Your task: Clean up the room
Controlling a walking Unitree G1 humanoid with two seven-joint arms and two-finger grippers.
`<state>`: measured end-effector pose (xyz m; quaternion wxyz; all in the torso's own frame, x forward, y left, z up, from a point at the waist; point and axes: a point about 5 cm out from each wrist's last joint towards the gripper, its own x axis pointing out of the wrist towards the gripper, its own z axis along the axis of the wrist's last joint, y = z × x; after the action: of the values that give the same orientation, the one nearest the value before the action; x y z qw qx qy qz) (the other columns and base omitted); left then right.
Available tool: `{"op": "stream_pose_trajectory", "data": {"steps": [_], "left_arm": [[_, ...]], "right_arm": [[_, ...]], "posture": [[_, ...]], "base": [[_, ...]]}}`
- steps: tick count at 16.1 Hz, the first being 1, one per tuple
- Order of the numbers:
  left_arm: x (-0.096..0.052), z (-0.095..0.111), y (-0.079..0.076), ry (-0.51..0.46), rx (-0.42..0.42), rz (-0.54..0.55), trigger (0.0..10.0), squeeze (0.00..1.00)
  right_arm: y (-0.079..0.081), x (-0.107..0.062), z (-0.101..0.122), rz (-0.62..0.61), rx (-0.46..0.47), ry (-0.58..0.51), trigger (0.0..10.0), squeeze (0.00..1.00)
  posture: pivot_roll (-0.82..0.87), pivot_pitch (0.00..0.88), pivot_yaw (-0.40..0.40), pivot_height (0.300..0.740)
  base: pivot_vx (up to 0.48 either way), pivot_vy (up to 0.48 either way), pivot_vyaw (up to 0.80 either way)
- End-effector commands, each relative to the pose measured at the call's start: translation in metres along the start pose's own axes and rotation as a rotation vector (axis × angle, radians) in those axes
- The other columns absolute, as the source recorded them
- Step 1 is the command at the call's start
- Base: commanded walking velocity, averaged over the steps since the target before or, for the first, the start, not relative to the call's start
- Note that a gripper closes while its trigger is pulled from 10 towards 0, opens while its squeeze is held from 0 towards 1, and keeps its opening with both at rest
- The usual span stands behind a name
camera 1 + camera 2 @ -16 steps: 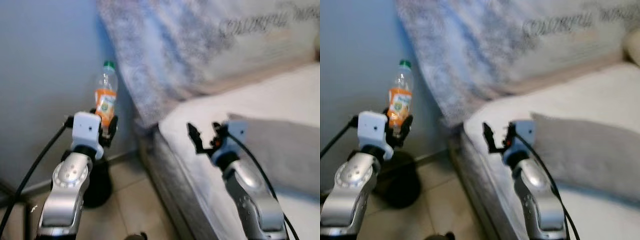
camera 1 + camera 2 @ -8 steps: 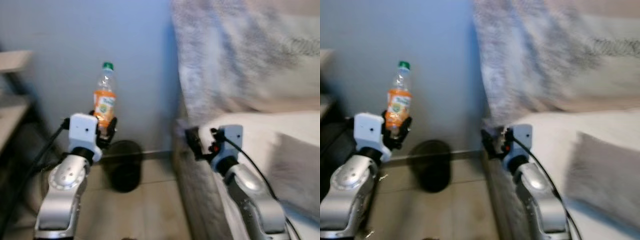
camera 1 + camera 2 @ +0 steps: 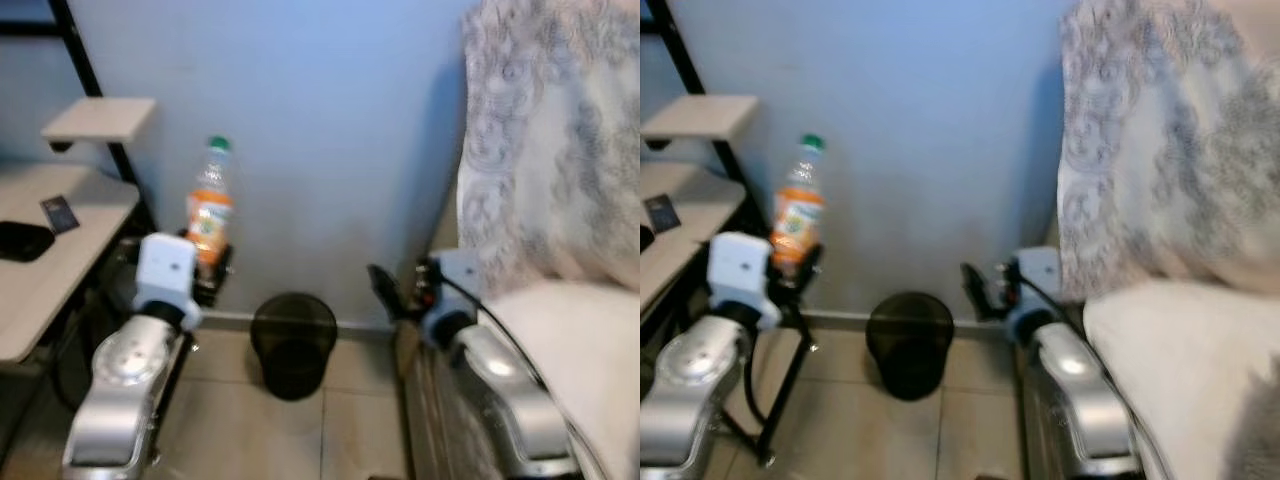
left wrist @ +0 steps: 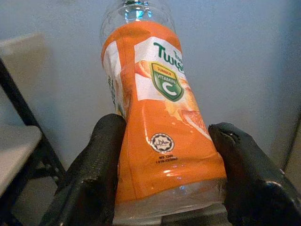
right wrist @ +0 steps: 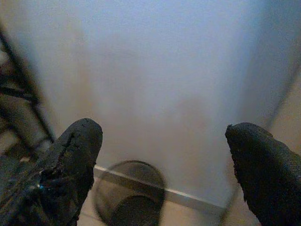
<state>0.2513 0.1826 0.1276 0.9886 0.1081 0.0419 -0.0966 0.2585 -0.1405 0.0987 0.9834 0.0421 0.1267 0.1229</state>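
— Blue wall [image 3: 330, 150] ahead, tiled floor [image 3: 230, 420] below. What stands against it?

— One black mesh waste bin [image 3: 292, 342] on the tiles at the foot of the wall, roughly midway between the two arms. To the robot's left, a light-topped desk [image 3: 60, 270] on a black frame, a small shelf [image 3: 98, 117] above it, and a dark object and a small card lying on the desktop. To the right, a patterned grey-white cover [image 3: 550, 150] hangs down over a bed or sofa [image 3: 570, 340].

— Location of the bottle?

— The orange-labelled plastic bottle [image 4: 160, 127], green cap, is held upright in the left gripper [image 3: 205, 278], raised in front of the wall, above and to the left of the bin. It is well apart from the bin.

— Finger state, left?

— Clamped on the bottle's lower body, one black finger [image 4: 101, 160] on each side of the label; wrist view confirms contact on both sides.

— And the right gripper [image 5: 164, 155]?

— Fingers spread wide with nothing between them. It is raised beside the edge of the bed, pointing at the wall, with the bin visible below between the fingertips [image 5: 75, 150]. Head views are slightly blurred.
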Motion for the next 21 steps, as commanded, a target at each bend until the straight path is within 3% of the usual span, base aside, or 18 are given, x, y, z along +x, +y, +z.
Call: {"op": "stream_pose_trajectory", "data": {"steps": [1,6,11,18,21], "left_arm": [[-0.003,-0.002,0.007,0.016,0.031,0.011,10.0,0.00],[-0.005,-0.012,0.008,0.063,0.069,-0.030,10.0,0.00],[-0.013,-0.029,-0.003,0.136,0.114,-0.134,10.0,0.00],[-0.011,-0.035,-0.003,0.160,0.157,-0.198,10.0,0.00],[-0.011,-0.039,-0.007,0.178,0.177,-0.253,10.0,0.00]], "right_arm": [[0.005,0.002,0.004,0.009,-0.007,-0.017,10.0,0.00],[0.003,0.005,0.000,0.014,-0.043,0.011,10.0,0.00],[-0.006,0.003,-0.026,0.019,-0.182,0.197,10.0,0.00],[-0.002,0.002,-0.030,0.135,-0.220,0.246,10.0,0.00],[-0.008,0.002,-0.032,0.153,-0.252,0.272,10.0,0.00]], "posture": [[0.06,0.000,-0.019,0.740],[0.07,0.000,-0.037,0.740],[0.06,0.000,-0.054,0.740],[0.05,0.000,-0.050,0.740],[0.04,0.000,-0.045,0.740]], "base": [[0.360,0.000,0.00],[0.349,0.000,0.00],[0.331,0.000,-0.21],[0.285,0.000,0.00],[0.275,0.000,0.00]]}}
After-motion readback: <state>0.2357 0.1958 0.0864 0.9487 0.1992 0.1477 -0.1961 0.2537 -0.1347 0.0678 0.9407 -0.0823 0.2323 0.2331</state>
